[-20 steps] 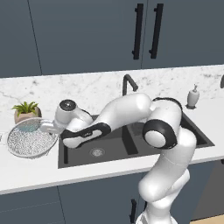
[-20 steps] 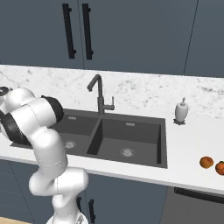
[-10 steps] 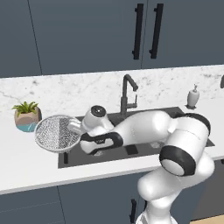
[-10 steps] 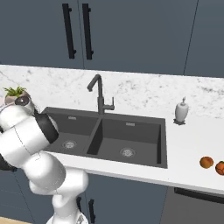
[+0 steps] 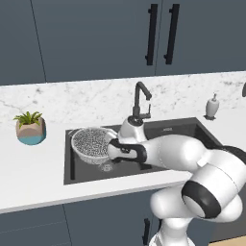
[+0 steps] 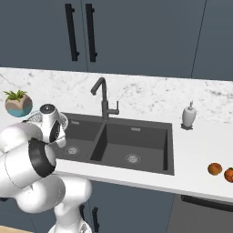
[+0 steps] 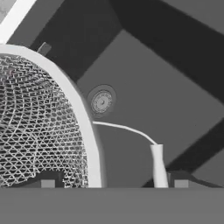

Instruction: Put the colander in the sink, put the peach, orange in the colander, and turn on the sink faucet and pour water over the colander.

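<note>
Across the white marbled counter [image 5: 33,168], the dark grey double-basin sink [image 5: 187,129] is set, and the white arm [image 5: 192,158] is stretched low over it from the base toward the left basin. Behind the divider between the two basins the tall black sink faucet [image 5: 139,101] is mounted, its spout bent forward; no stream is seen from it. Over the left basin the colander [image 5: 91,142] is held tilted, its mesh bowl facing partly toward the camera in the left base view, above the round drain [image 7: 101,102] that is seen past its rim in the hand view. The gripper [image 7: 111,181] is placed at the colander's right edge: in the hand view one dark fingertip [image 7: 48,180] is seen inside the mesh and the other beyond the thin side handle [image 7: 157,168], so the jaws are held fairly wide and closed across the rim and handle. On the counter left of the sink a small potted plant [image 5: 30,128] is stood, and right of the sink a white soap dispenser [image 6: 189,115]. Near the counter's far right edge, well apart from the sink, the orange [image 6: 215,169] and the redder peach [image 6: 229,174] are laid just beside each other.
</note>
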